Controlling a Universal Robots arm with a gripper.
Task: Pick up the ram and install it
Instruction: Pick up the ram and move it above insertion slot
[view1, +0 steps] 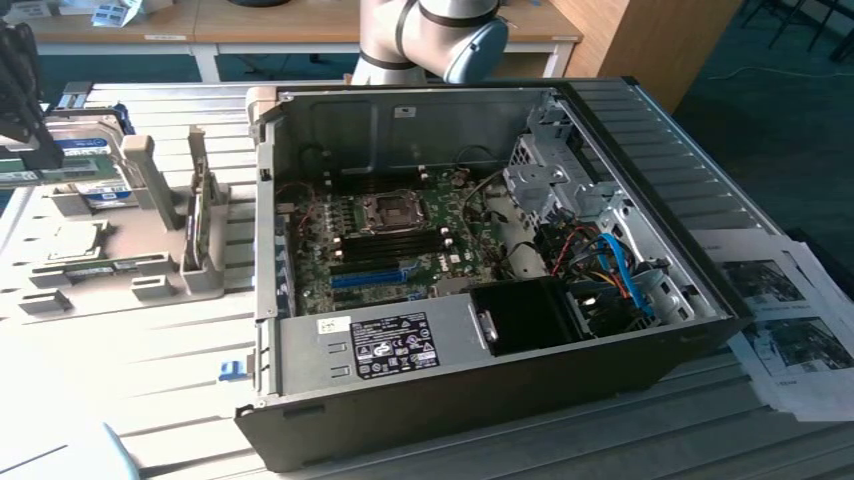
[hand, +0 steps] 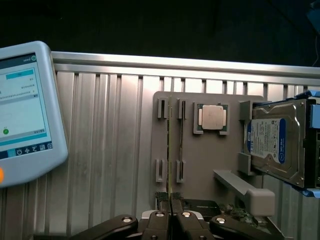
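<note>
Ram clamped in the gripper
The stick is pinched between nearly closed fingers, held above the grey parts holder, well apart from the open computer case.

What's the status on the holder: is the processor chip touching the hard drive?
Apart. The wrist view shows the processor chip in its own seat and the hard drive in its bracket, with bare grey holder plate between them.
</note>
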